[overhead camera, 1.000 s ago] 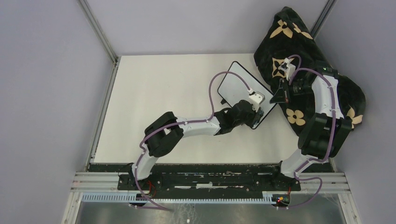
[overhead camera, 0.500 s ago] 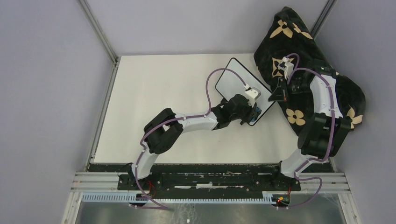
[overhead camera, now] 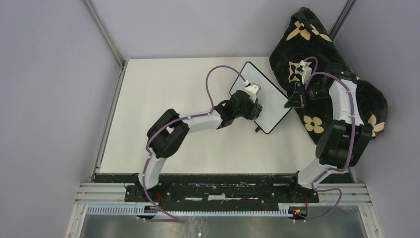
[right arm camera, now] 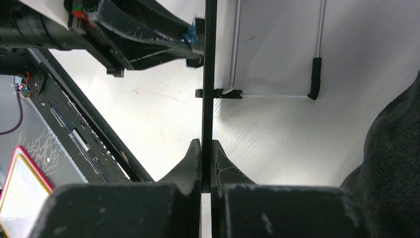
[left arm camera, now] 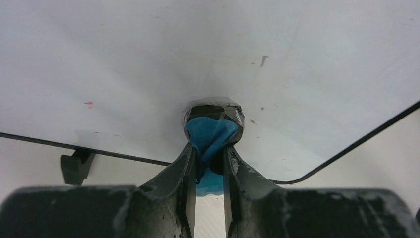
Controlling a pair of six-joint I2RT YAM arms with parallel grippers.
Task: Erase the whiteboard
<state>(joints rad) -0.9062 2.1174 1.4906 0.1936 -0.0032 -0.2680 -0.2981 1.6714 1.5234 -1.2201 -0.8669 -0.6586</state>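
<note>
The whiteboard (overhead camera: 265, 101) stands tilted at the table's back right, white with a thin black frame. My right gripper (overhead camera: 290, 104) is shut on its right edge; in the right wrist view the frame (right arm camera: 209, 74) runs edge-on between the fingers. My left gripper (overhead camera: 255, 108) is shut on a blue eraser (left arm camera: 212, 134) and presses its dark pad against the board face (left arm camera: 208, 64). The face is nearly all white, with one small red speck (left arm camera: 88, 103) and faint dark dots. One black foot (left arm camera: 76, 166) shows below the frame.
A black blanket with tan flowers (overhead camera: 317, 59) is heaped at the back right, under and behind my right arm. The white table (overhead camera: 173, 99) is walled by grey panels. A black rail (overhead camera: 223, 191) runs along the near edge.
My left gripper has slid the eraser up and to the left across the board, from its lower right corner to its left middle. The right gripper holds still.
</note>
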